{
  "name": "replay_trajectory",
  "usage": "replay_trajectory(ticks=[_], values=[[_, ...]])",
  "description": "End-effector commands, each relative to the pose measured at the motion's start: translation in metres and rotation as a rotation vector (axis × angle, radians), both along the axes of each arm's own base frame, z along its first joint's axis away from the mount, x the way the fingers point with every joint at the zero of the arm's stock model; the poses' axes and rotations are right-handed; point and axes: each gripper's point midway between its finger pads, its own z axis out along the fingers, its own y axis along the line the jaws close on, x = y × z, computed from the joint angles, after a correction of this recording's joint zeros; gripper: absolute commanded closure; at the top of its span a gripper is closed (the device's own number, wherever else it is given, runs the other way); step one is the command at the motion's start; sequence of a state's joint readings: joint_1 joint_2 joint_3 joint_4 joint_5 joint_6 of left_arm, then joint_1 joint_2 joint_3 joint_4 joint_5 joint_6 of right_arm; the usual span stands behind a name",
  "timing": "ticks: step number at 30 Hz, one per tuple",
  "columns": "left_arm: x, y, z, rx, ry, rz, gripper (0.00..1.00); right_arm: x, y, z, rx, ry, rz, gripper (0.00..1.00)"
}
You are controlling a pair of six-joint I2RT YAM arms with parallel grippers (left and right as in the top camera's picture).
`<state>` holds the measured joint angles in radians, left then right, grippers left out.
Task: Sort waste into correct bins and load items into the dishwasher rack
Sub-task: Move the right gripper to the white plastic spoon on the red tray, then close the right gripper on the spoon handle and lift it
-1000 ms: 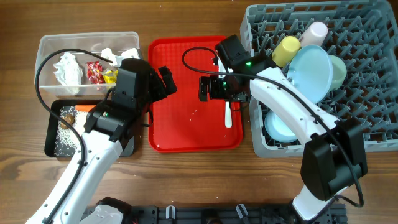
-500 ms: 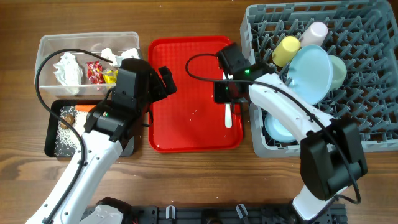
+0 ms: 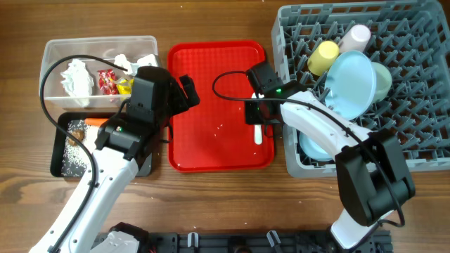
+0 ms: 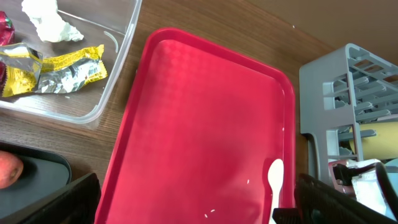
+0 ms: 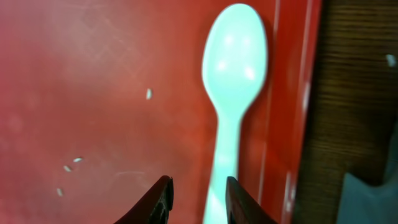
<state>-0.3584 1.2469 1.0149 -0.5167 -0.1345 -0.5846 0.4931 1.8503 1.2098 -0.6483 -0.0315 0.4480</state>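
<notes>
White plastic spoon (image 5: 233, 93) between right gripper (image 5: 198, 200) fingers (image 5: 159, 200), grip unclear; left gripper (image 4: 196, 200) agape; yellow wrapper (image 4: 68, 71) print illegible.

- White plastic spoon (image 5: 234, 62): lies flat on the red serving tray (image 3: 211, 84), near its right rim.
- Dishwasher rack (image 3: 422, 119): holds the pale blue plate (image 3: 351, 84) on edge, yellow cup (image 3: 323, 56), pink cup (image 3: 356, 36) and pale blue bowl (image 3: 313, 149).
- Clear tub (image 3: 53, 49): contains white tissues (image 3: 77, 77) and wrappers (image 3: 109, 82).
- Black tray (image 3: 54, 161): contains white grains (image 3: 72, 156).
- Loose grains (image 5: 69, 165): scattered on the red serving tray.
</notes>
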Motion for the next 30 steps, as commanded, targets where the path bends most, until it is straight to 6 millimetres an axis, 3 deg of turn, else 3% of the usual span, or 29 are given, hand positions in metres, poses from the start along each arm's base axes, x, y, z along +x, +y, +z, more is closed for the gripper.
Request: replay_trajectory(ticks=[1,8,18,21,27,30], values=[[0.004,0.003,0.004,0.013,-0.013,0.015,0.00,-0.003,-0.010,-0.023,-0.067,0.036,-0.007,0.68],[0.004,0.003,0.004,0.013,-0.013,0.015,0.00,-0.003,-0.012,-0.025,-0.080,0.035,0.015,0.67],[0.004,0.003,0.004,0.014,-0.013,0.015,0.00,-0.008,-0.029,-0.062,-0.203,0.090,0.058,0.67],[0.004,0.003,0.004,0.014,-0.013,0.015,0.00,-0.009,-0.029,-0.063,-0.207,0.092,0.072,0.78],[0.004,0.003,0.004,0.014,-0.013,0.015,0.00,0.000,-0.024,-0.057,-0.195,0.070,0.083,0.75],[0.004,0.003,0.004,0.013,-0.013,0.015,0.00,-0.001,-0.024,-0.057,-0.196,0.070,0.087,0.89]])
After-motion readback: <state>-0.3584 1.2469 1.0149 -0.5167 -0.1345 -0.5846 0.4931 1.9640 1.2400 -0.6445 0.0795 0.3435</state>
